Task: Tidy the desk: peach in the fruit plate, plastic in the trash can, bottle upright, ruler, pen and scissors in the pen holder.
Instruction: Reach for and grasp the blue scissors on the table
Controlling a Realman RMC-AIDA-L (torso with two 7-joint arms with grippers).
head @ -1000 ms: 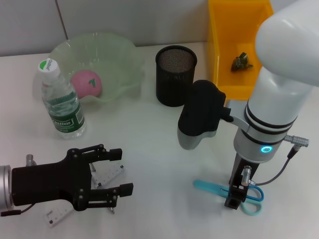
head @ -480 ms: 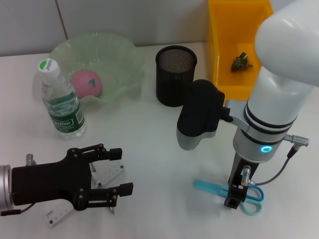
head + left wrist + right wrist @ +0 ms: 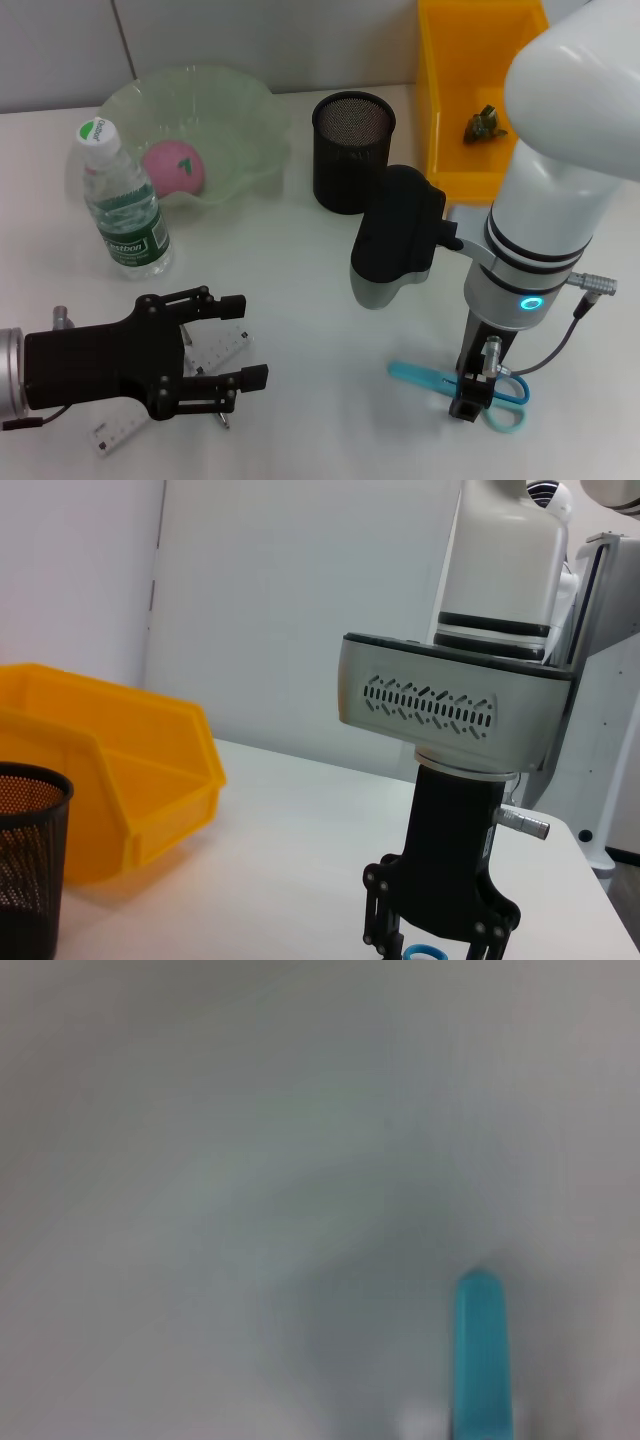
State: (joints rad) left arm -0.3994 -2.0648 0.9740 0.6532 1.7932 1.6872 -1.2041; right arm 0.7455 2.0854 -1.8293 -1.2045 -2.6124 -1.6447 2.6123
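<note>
Bright, even light with soft shadows; the right wrist view is heavily blurred.

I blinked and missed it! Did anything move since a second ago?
Hardly. The right arm shifted slightly; its right gripper remains down on the blue scissors. The left gripper hovers, jaws open, over the ruler. Bottle, peach and pen holder stayed put.

On the desk there are one water bottle (image 3: 122, 200), one pink peach (image 3: 173, 168) in one green plate (image 3: 240, 110), one mesh pen holder (image 3: 352, 152), one yellow bin (image 3: 440, 110), one ruler (image 3: 215, 355) and one pair of blue scissors (image 3: 425, 376).
</note>
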